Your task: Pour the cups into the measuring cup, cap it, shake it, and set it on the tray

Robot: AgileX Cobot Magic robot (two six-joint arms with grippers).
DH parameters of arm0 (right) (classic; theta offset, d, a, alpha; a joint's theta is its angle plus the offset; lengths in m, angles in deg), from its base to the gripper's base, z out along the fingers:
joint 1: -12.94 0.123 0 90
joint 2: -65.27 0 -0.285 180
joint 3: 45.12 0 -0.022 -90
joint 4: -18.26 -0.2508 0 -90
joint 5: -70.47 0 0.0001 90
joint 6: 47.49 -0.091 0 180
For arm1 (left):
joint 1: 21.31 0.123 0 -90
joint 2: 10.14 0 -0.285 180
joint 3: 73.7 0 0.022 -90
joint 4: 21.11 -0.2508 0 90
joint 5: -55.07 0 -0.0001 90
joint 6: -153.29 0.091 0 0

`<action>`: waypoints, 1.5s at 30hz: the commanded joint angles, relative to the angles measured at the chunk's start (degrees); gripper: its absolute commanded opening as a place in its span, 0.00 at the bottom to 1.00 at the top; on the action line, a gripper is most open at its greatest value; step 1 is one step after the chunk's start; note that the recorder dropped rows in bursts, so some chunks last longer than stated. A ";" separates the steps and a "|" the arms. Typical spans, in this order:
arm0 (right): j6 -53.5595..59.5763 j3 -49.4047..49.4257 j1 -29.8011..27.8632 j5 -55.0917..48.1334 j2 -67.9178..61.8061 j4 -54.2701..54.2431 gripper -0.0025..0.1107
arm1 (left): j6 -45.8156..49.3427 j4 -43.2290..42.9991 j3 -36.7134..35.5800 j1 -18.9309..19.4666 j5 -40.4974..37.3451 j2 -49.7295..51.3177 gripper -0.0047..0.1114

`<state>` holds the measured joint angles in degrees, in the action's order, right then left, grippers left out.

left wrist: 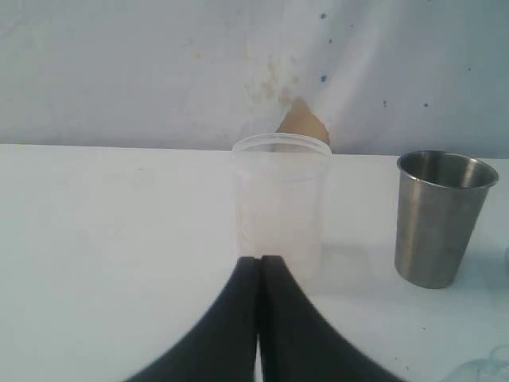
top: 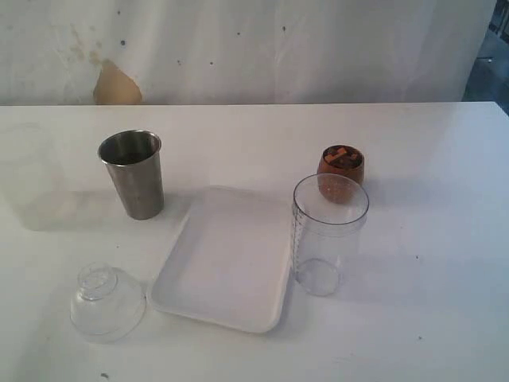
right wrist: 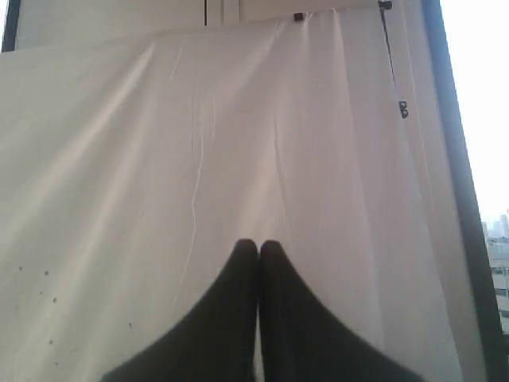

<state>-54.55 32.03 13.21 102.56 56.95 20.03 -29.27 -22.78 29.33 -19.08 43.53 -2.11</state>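
White surface [top: 445, 318]: nothing looks poured yet. Tumbler [top: 131, 173] and filled wooden cup [top: 341, 169] stand untouched. Measuring cup [top: 328, 235] is empty, just beside the tray [top: 227, 270], with its lid [top: 106, 302] off. Left fingers [left wrist: 238, 294] and right fingers [right wrist: 238, 278] are pressed shut, holding nothing.

Left gripper [left wrist: 258, 261] is closed right up, its two dark fingers [left wrist: 227, 326] pressed flat against each other with only a thin seam running down the middle and the rounded tips meeting side by side. It sits low and points out roughly level. Over on the other arm, same story: right gripper [right wrist: 258, 245] is clamped together too, black fingers [right wrist: 298, 326] pad to pad, tips touching. That one points outward rather than down. Both pairs of jaws are closed on themselves.
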 commanded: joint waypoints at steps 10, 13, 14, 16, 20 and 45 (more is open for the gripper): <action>-2.36 -11.53 -0.27 5.83 -38.96 2.94 0.85 | -0.14 0.57 -0.24 -0.04 0.74 -0.25 0.04; -1.64 -15.01 -0.27 8.99 -49.52 2.94 0.85 | -0.14 0.57 -0.24 -0.04 0.74 -0.25 0.04; -0.78 -15.85 -0.27 10.41 -52.37 2.94 0.85 | -0.14 0.57 -0.24 -0.04 0.74 -0.25 0.04; 2.31 -18.00 -0.27 12.14 -59.24 2.94 0.85 | -0.14 0.57 -0.24 -0.04 0.74 -0.25 0.04; 8.11 -21.62 -0.27 11.88 -71.03 2.94 0.85 | -0.14 0.57 -0.24 -0.04 0.74 -0.25 0.04; 16.77 -33.65 -0.27 23.13 -111.87 5.75 0.85 | -0.14 0.57 -0.24 -0.04 0.74 -0.25 0.04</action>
<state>-37.92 -0.25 13.21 123.38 -53.09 23.75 -29.27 -22.78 29.33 -19.08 43.53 -2.11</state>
